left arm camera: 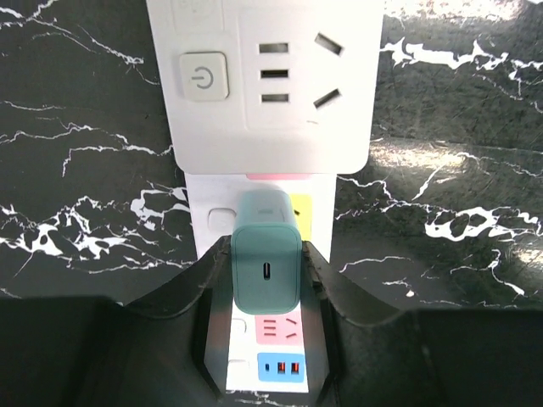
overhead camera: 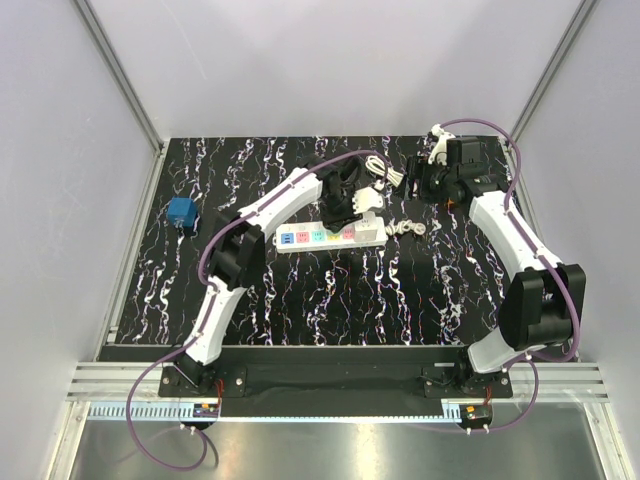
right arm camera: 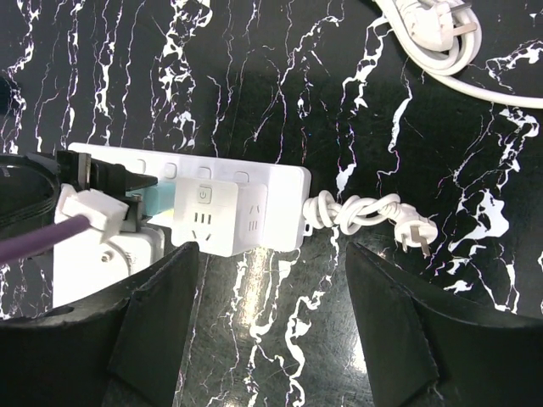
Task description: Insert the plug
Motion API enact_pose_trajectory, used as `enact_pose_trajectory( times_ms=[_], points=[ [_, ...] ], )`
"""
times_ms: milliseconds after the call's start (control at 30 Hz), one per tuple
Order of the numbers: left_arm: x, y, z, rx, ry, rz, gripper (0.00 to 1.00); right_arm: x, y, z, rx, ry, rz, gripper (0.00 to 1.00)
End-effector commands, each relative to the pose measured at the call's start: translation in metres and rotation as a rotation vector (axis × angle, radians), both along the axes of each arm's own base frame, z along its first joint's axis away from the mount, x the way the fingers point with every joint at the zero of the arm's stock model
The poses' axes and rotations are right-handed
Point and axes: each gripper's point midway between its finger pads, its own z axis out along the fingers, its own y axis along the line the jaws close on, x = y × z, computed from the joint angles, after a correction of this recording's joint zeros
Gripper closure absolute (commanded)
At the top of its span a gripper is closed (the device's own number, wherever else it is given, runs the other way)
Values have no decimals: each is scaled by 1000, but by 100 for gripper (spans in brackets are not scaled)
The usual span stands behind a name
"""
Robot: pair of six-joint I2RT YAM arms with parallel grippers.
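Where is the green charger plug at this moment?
In the left wrist view, the green charger plug is clamped in the left gripper, over the power strip and beside the white cube adapter.

Left hand [overhead camera: 337, 215] over strip [overhead camera: 330, 238]; right hand [overhead camera: 424, 182] near cable [overhead camera: 388, 172]; blue box [overhead camera: 182, 214] far off left hand's left.

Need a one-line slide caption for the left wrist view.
Left gripper shut on the teal plug over the white power strip, beside a white cube adapter.
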Motion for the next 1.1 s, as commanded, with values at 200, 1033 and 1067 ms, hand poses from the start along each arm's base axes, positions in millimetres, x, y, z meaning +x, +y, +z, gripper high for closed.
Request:
enact_pose_trajectory(
  times_ms=[200, 1033, 1067],
  points=[
    [-13, 40, -84, 112, 137, 8, 100, 5, -10, 26, 7, -85, -33, 24],
    [25, -1, 57, -159, -167, 63, 1, -3, -7, 47, 48, -112, -15, 22],
    [25, 0, 70, -175, -191, 70, 1, -3, -7, 48, 52, -114, -14, 22]
  ],
)
